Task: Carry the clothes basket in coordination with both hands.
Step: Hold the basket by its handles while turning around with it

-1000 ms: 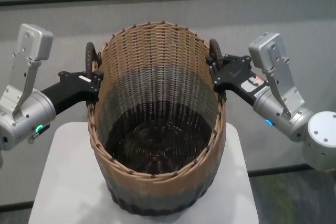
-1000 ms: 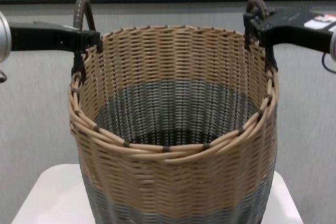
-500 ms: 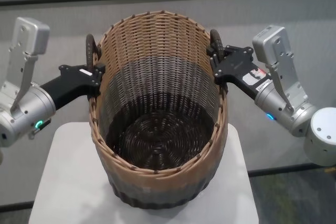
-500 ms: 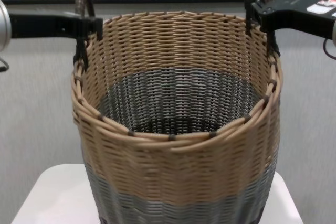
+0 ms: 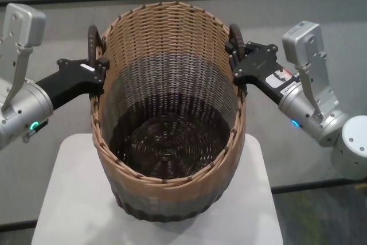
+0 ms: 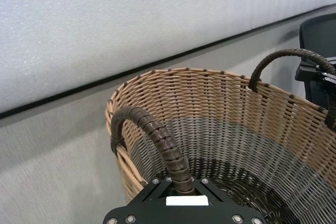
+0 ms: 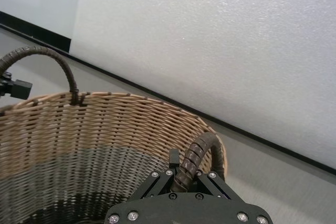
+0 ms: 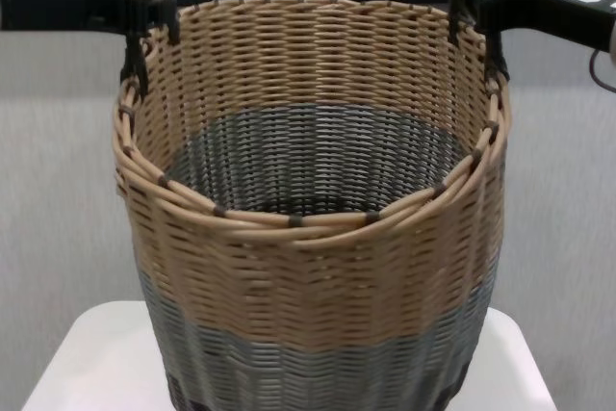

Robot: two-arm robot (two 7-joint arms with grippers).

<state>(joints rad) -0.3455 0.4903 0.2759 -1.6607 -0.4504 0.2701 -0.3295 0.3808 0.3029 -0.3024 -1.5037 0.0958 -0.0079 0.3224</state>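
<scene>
The clothes basket [image 5: 169,119] hangs above the white bench [image 5: 74,199], left gripper [image 5: 94,72] and right gripper [image 5: 239,64] fingers clamped on its left and right handles.

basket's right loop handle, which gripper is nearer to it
Right. The right gripper is clamped on that right loop handle at the basket rim; the left gripper grips the left loop handle across the basket.

evenly lit, bright and diffuse, seemingly from overhead; only soft shadow deep inside the clothes basket [image 5: 169,142] and under it on the white table [image 5: 69,199]; no glare; sharp throughout, slight blur at wrist-view foregrounds
</scene>
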